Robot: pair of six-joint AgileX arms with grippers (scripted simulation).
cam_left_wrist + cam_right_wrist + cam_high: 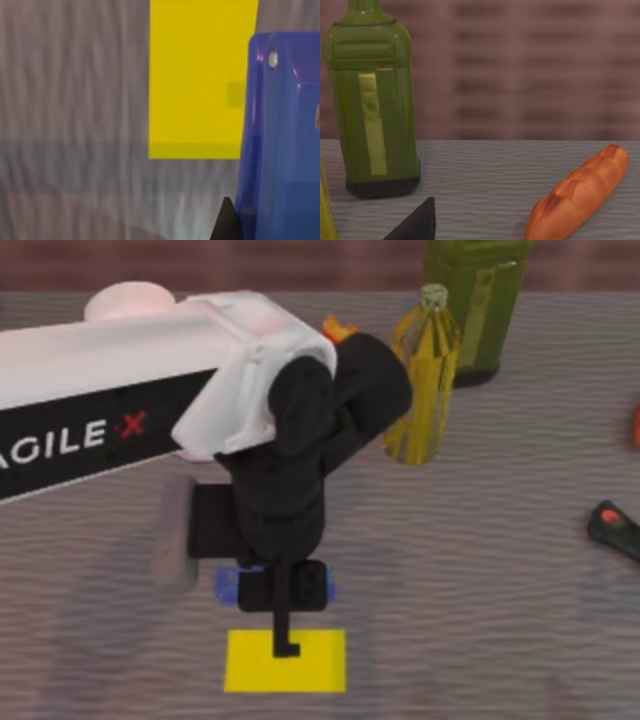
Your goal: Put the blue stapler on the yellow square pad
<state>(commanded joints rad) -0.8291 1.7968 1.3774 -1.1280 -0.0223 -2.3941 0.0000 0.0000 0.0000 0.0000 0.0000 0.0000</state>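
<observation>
My left gripper (284, 592) hangs just behind the yellow square pad (285, 661), shut on the blue stapler (228, 585). The stapler's blue ends stick out on both sides of the black fingers. One thin black finger reaches over the pad's far edge. In the left wrist view the blue stapler (285, 145) fills one side, pressed against a black fingertip (227, 222), and the yellow square pad (200, 75) lies beyond on the grey table. My right arm is outside the top view; its wrist view shows only one black fingertip (420, 225).
A yellow ribbed bottle (425, 380) and a tall green bottle (475, 300) stand at the back right. An orange bread loaf (580, 192) lies beside the green bottle (370, 100). A black object with an orange spot (612, 527) lies at the right edge.
</observation>
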